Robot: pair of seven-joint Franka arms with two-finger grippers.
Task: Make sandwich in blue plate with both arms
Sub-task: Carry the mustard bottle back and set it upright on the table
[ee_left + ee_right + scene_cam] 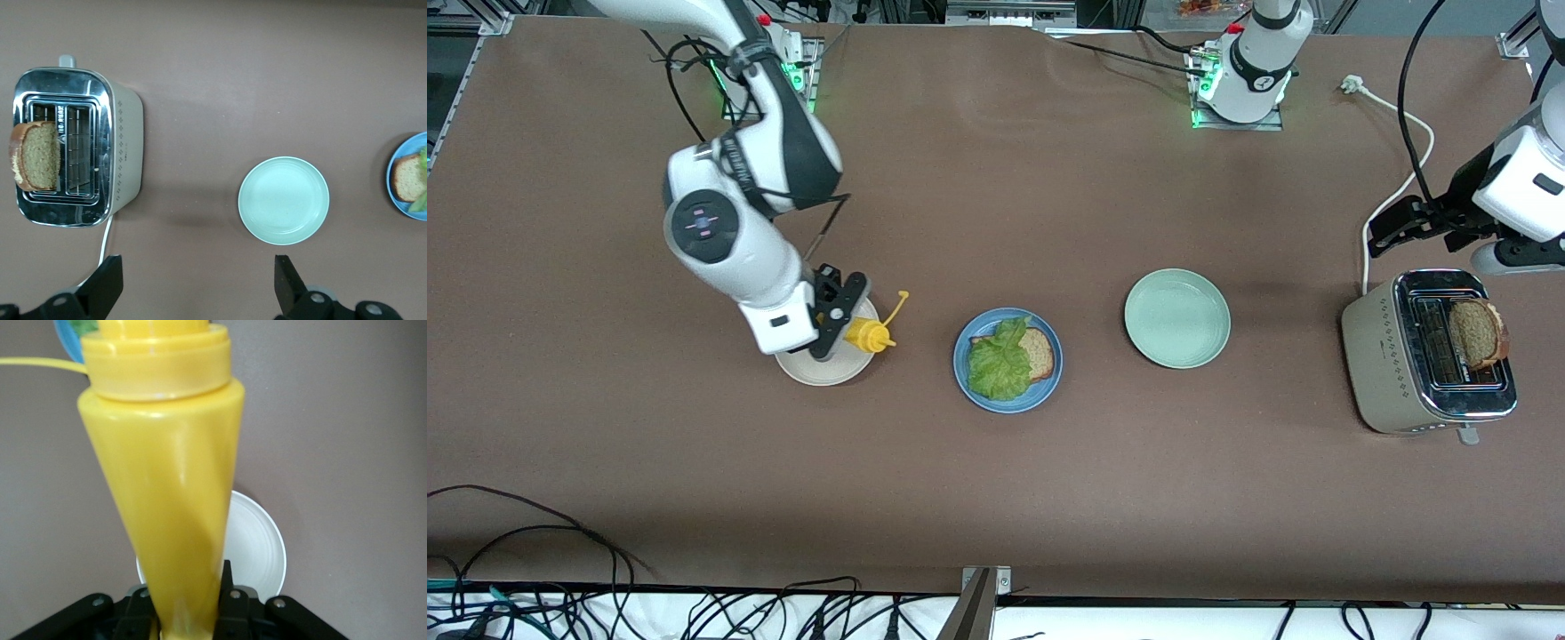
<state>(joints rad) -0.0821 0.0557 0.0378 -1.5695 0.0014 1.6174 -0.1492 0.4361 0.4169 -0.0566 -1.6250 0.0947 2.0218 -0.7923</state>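
While my right gripper (838,313) squeezes the yellow sauce bottle (868,334) over the beige plate (824,363), I should carry it away from the blue plate, to the left, and set it down on the table, as my left gripper (199,283) waits wide open above the table near the toaster (1430,352)

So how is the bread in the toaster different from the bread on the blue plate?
The toaster bread stands up out of a slot in the toaster, while the plate bread lies flat on the blue plate. The toaster bread is bare; the plate bread is partly covered by a lettuce leaf. Both are brown slices with darker crust.
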